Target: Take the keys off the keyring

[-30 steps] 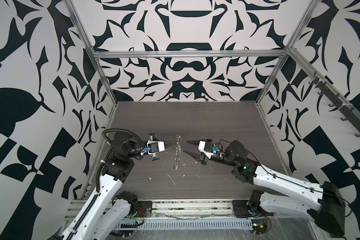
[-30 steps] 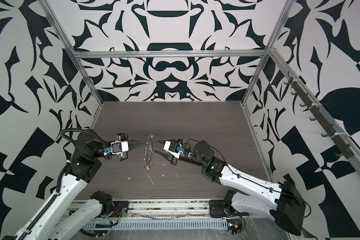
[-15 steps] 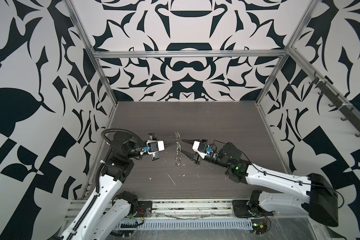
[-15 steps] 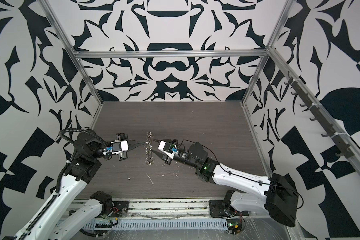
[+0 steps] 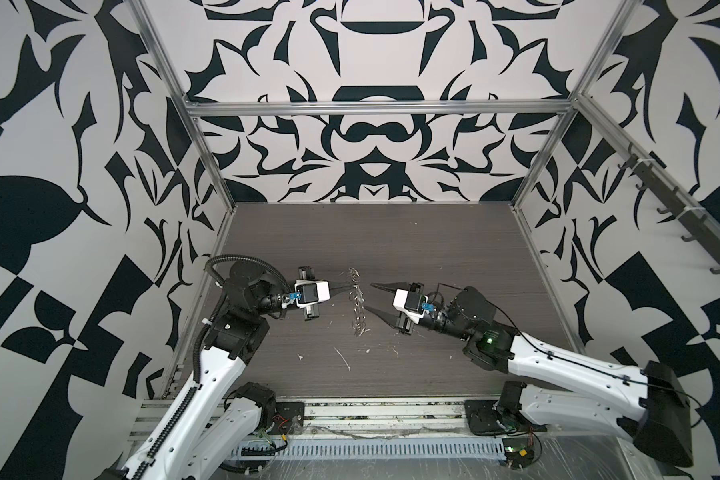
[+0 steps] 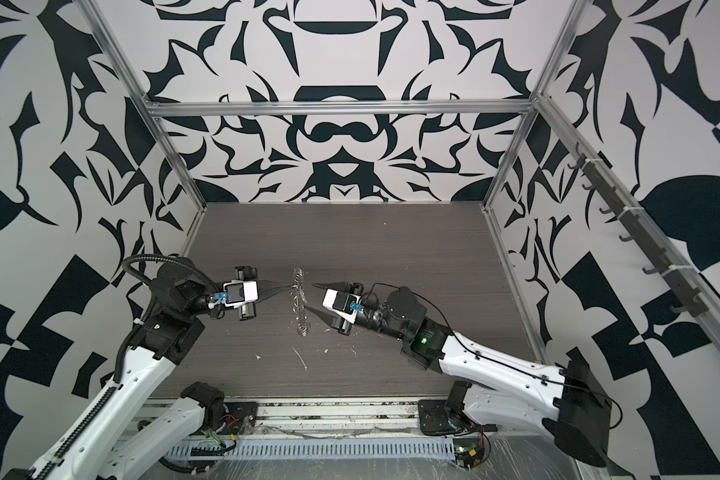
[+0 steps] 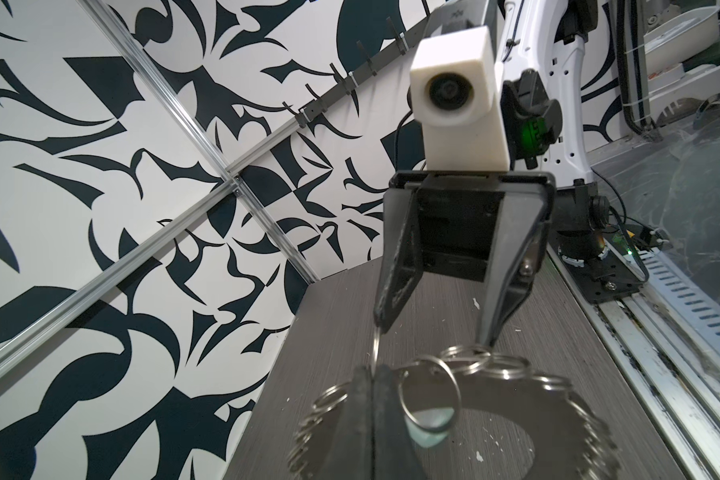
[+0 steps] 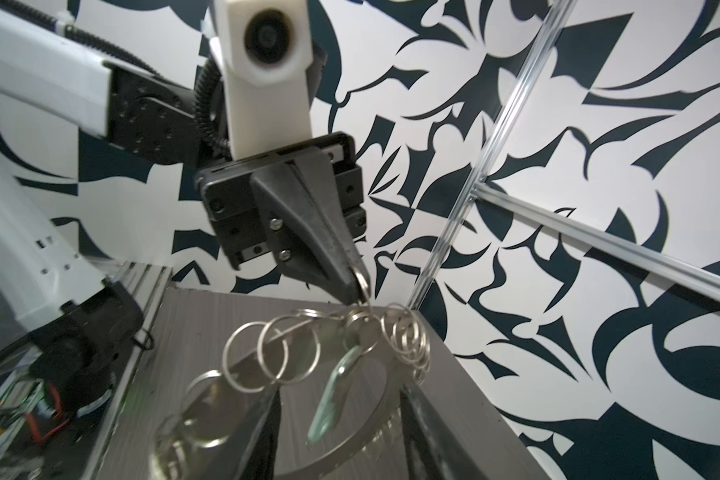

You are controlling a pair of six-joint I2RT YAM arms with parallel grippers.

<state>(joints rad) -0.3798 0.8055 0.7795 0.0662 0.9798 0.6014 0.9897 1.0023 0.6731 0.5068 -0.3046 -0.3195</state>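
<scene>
While left hand (image 5: 347,289) pinches keyring (image 5: 357,305) | right hand (image 5: 369,297) spread beside it

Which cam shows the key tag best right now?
Right wrist: the key tag hangs unobstructed off the split rings of the keyring. Left wrist shows it only as a blurred sliver. In both top views the keyring is edge-on, tag indiscernible.

No legible text, no labels, no numbers

Bright, even light; keyring (image 7: 528,399) blurred in wrist views.
</scene>
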